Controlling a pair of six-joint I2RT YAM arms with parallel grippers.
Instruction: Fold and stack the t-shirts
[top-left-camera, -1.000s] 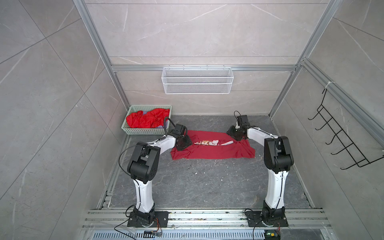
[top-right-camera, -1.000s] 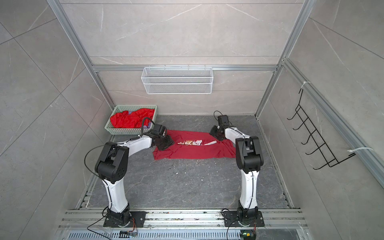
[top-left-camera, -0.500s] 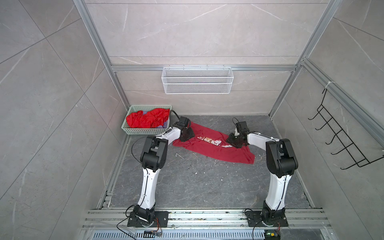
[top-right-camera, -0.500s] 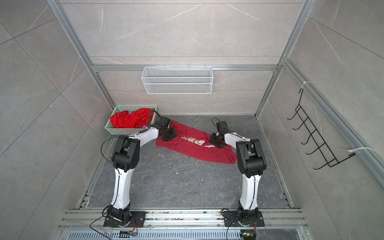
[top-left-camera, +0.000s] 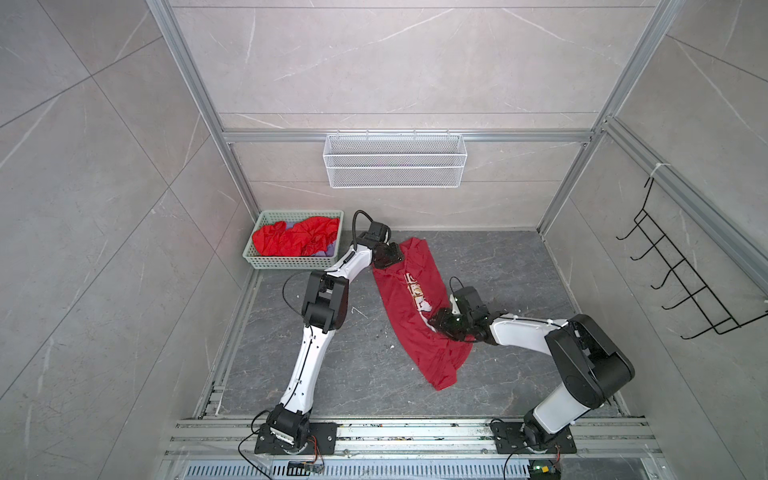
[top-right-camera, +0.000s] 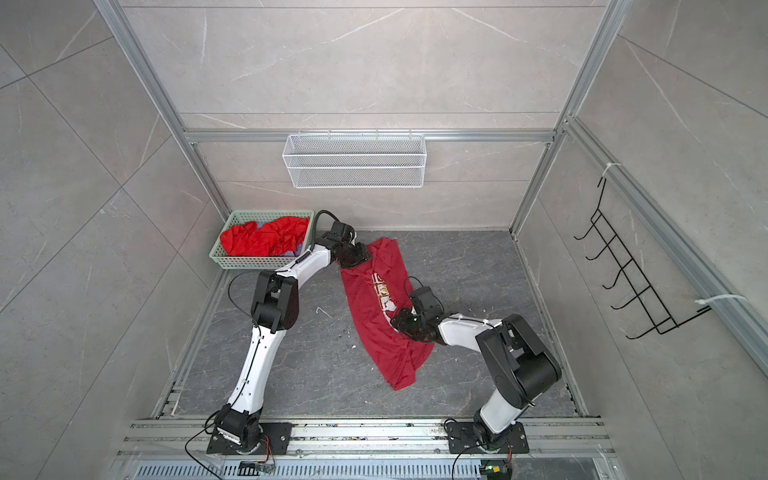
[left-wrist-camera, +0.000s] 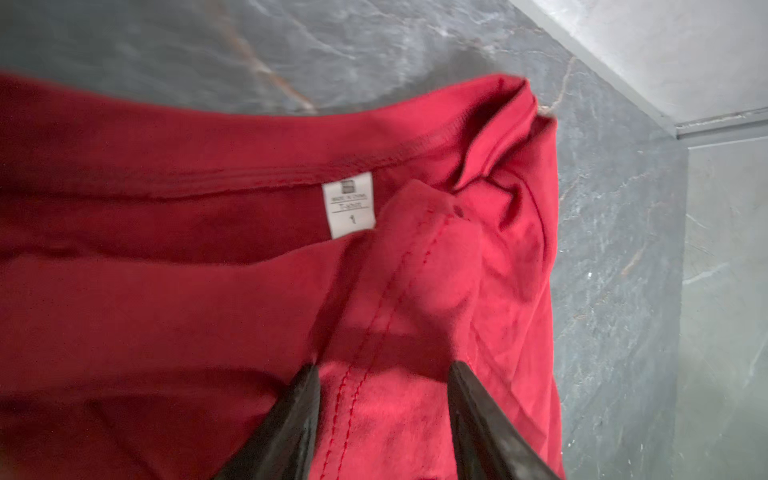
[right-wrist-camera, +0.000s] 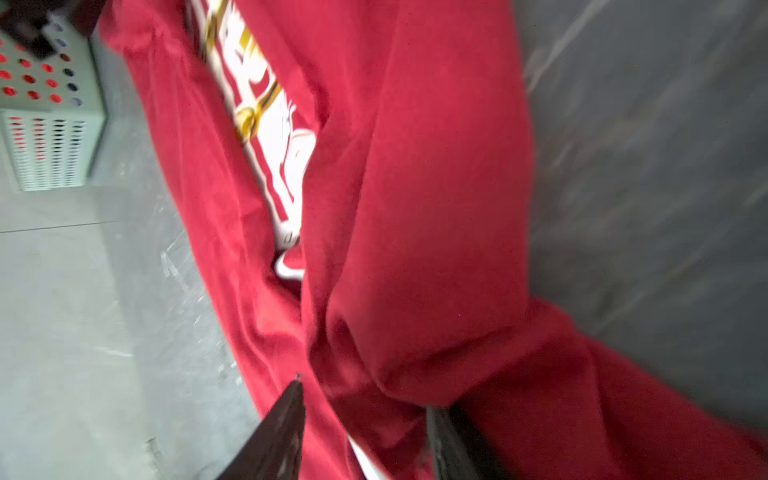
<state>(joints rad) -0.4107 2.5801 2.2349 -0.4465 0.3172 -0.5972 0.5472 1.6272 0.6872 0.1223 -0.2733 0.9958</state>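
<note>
**One crimson shirt stretched from the basket, two half-open tools on it**

The bench is a dark grey slab with pale marble veining and small white flecks. Pale stone-look wall panels in an aluminium frame close it in.

The pale green basket is perforated plastic and sits in a back corner. It holds a crumpled heap of bright red cloth with a little lilac showing; how many shirts are in it cannot be told.

One t-shirt of soft, matt dark crimson lies on the bench as a long, creased band. It starts just beside the basket and runs slantwise away from it. A white-and-gold print shows along its middle. The left wrist view shows one small white label sewn under a stitched seam.

There are two white-and-black arms and two tools. The left tool rests half open on the shirt end nearest the basket, a double-stitched seam lying between its parted dark fingers. The right tool is well apart from the basket and rests half open on a thick fold at the shirt's side, about midway along.

On the back wall beyond the basket hangs one white wire-mesh tray. One black wire hook rack hangs on the opposite side wall.
</note>
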